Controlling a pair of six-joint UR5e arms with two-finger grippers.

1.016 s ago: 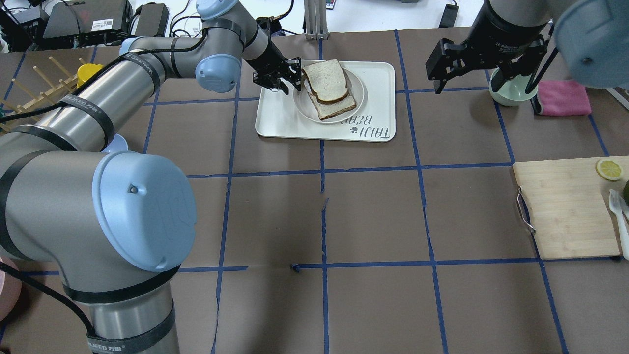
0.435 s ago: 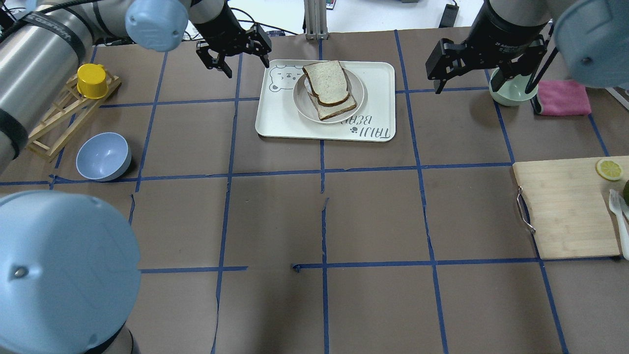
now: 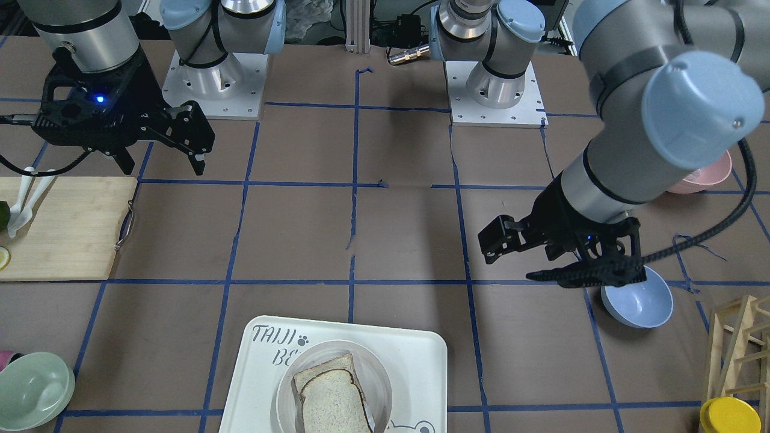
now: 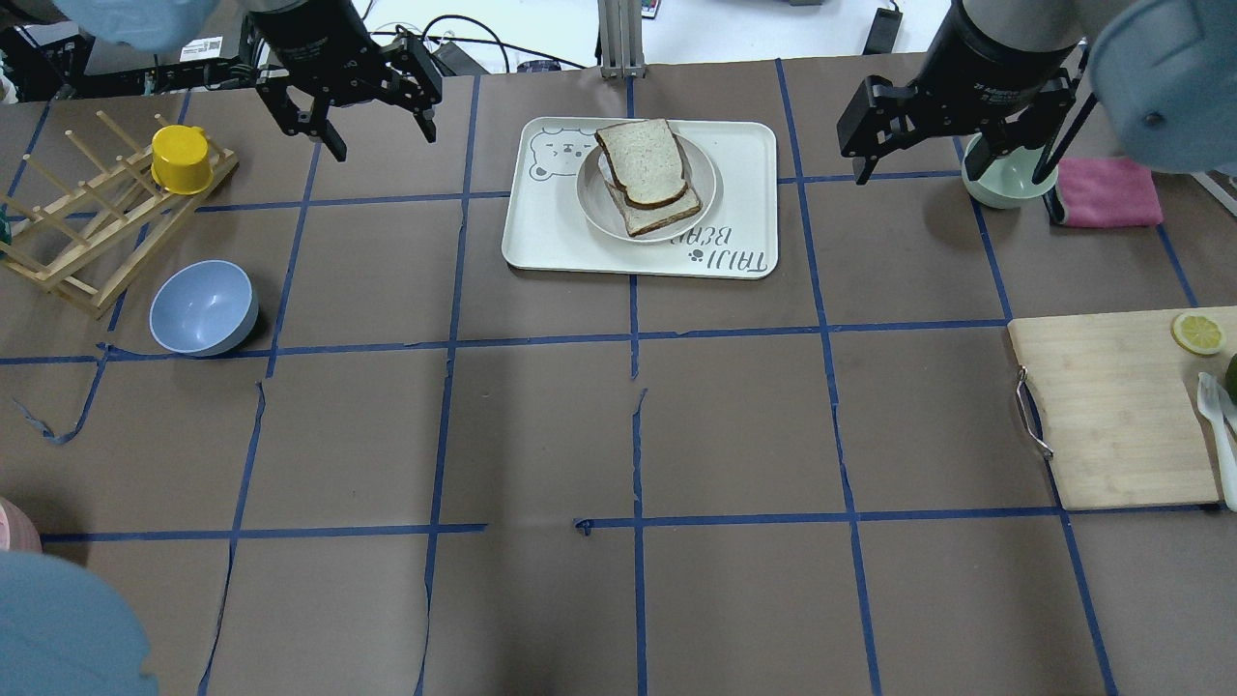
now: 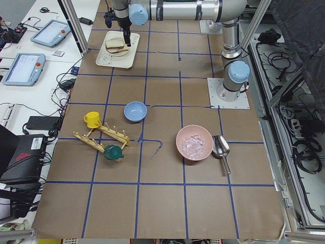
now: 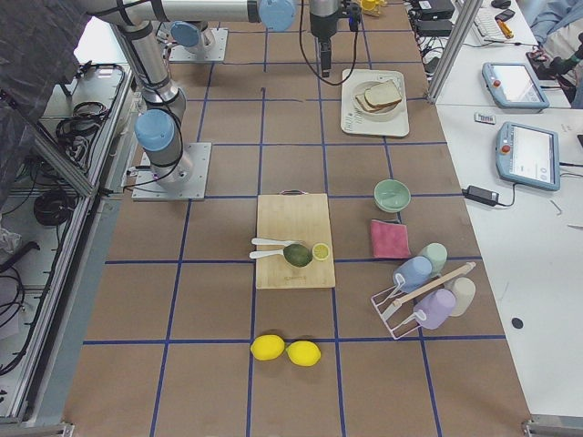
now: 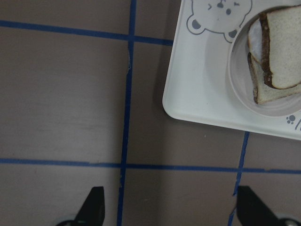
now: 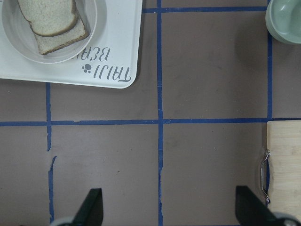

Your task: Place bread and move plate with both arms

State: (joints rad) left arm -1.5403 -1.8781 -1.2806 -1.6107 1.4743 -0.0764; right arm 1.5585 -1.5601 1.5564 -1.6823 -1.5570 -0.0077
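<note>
Overhead exterior shows the brown, blue-taped bench (image 4: 541,425), whose near squares give us room. The white rectangular tray (image 4: 749,159) holds the round white shallow plate (image 4: 589,193), with the dark-crusted white bread slice (image 4: 643,155) resting atop a paler slice (image 4: 667,215). The left fingers (image 4: 426,121) and right fingers (image 4: 855,159) hang spread wide, empty. We should approach opposite rims level, minding the tray's lip.

My right gripper (image 6: 325,56) hangs above the table near the tray (image 6: 361,120). On the tray, the plate (image 6: 377,109) holds the bread (image 6: 386,90) stacked on a second slice (image 6: 365,101). The cutting board (image 6: 290,218) lies nearer.
</note>
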